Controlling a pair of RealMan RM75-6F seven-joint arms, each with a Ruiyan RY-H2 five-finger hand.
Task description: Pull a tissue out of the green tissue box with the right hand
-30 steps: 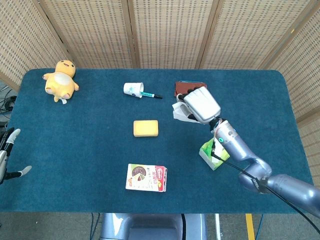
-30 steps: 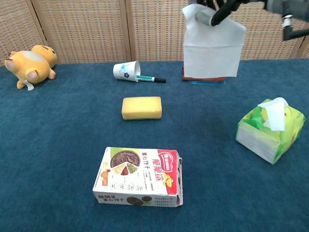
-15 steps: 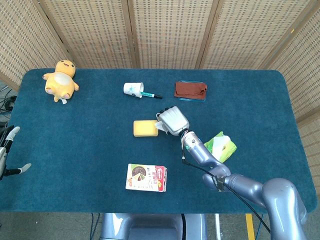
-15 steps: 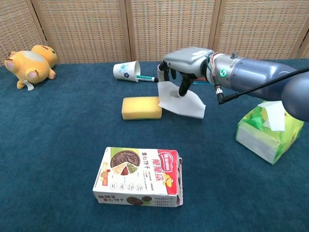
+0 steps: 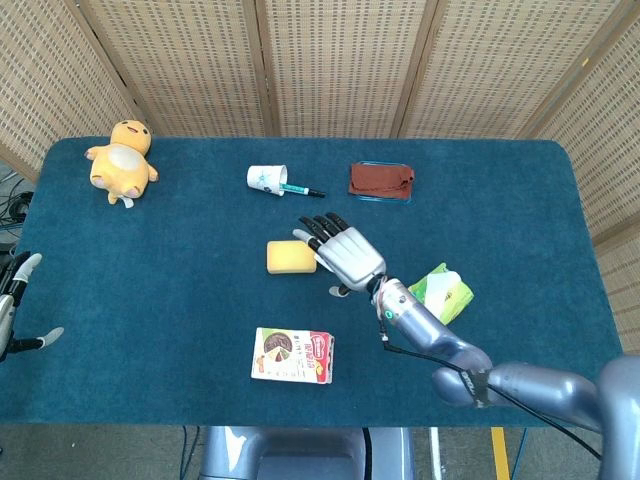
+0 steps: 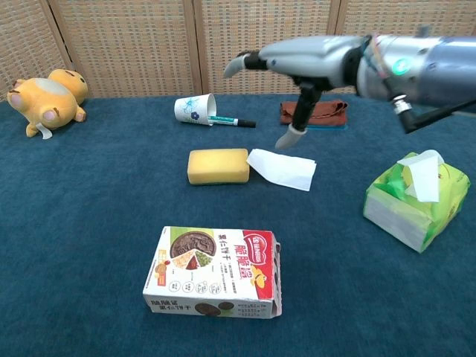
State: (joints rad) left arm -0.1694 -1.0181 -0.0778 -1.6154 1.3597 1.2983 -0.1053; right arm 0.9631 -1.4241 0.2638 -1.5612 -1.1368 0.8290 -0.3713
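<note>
The green tissue box (image 6: 415,206) sits at the right of the blue table, a fresh tissue (image 6: 422,174) poking from its top; the head view shows the box (image 5: 441,293) just right of my right forearm. A pulled-out white tissue (image 6: 282,169) lies flat on the table beside the yellow sponge (image 6: 218,165). My right hand (image 6: 301,61) hovers above it, open and flat with fingers spread, holding nothing. In the head view this hand (image 5: 345,255) covers the tissue. My left hand (image 5: 14,305) is at the table's left edge, fingers apart and empty.
A cookie box (image 6: 214,272) lies near the front. A tipped paper cup (image 6: 193,108) with a pen (image 6: 230,120) and a brown cloth (image 6: 315,113) are at the back. A yellow plush (image 6: 44,98) sits far left.
The right hand carried the tissue down from the air to beside the sponge, let it go and lifted with its fingers spread. The tissue now lies on the table.
</note>
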